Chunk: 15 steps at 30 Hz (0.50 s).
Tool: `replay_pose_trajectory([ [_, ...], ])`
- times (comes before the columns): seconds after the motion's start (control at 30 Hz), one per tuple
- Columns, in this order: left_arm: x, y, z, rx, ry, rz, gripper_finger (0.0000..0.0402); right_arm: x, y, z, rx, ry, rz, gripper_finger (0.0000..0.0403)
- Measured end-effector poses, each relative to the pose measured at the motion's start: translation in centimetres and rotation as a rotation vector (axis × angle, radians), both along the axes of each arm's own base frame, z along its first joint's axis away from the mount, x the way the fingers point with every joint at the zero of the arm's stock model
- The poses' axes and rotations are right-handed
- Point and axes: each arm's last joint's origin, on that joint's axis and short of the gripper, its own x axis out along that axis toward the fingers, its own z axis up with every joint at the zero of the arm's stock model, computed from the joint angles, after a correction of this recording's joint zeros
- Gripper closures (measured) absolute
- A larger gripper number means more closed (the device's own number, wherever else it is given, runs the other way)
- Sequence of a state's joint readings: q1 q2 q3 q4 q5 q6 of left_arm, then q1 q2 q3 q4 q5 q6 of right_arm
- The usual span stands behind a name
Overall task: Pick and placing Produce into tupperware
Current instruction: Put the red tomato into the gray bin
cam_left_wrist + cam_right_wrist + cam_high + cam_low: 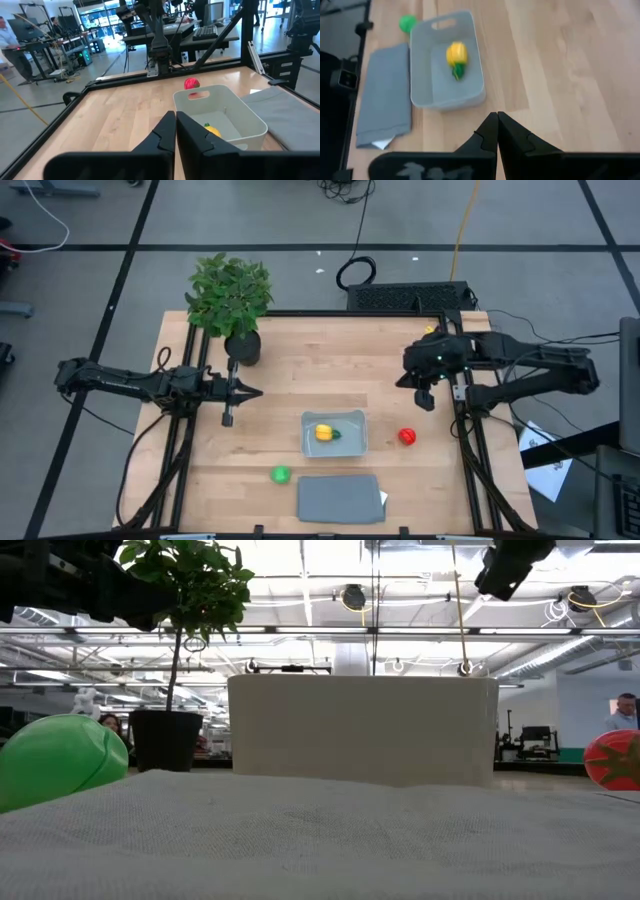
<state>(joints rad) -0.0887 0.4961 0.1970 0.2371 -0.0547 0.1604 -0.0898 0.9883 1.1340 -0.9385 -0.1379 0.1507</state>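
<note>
Fingers pressed together and empty on your right gripper (pixel 425 402), which hangs above the table just beyond the red piece (pixel 407 437). Spread them before you descend, then straddle that round piece squarely. Yellow piece (pixel 324 432) already lies in the tupperware (pixel 356 442); green piece (pixel 281 474) waits outside. Left gripper (pixel 228 418), also closed, idles near the plant (pixel 229 288).

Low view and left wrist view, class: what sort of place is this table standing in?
Probably a robotics lab or open workshop. Beyond the wooden table the low view shows an exposed industrial ceiling with strip lights, and the left wrist view shows workbenches with monitors and a person at a desk.
</note>
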Motion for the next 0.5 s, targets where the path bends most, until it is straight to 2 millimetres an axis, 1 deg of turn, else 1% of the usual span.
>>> replay_pose_trajectory([
  [0.17,0.0,0.0,0.0,0.0,0.0,0.0,0.04,0.48,-0.03,-0.22,0.022,0.062,-0.012,0.0403],
  [0.33,0.0,0.0,0.0,0.0,0.0,0.0,0.0385,0.21,0.15,-0.58,0.014,0.106,0.088,0.0403],
  [0.5,0.0,0.0,0.0,0.0,0.0,0.0,0.0375,-0.25,0.19,-0.86,0.011,0.159,0.105,0.0403],
])
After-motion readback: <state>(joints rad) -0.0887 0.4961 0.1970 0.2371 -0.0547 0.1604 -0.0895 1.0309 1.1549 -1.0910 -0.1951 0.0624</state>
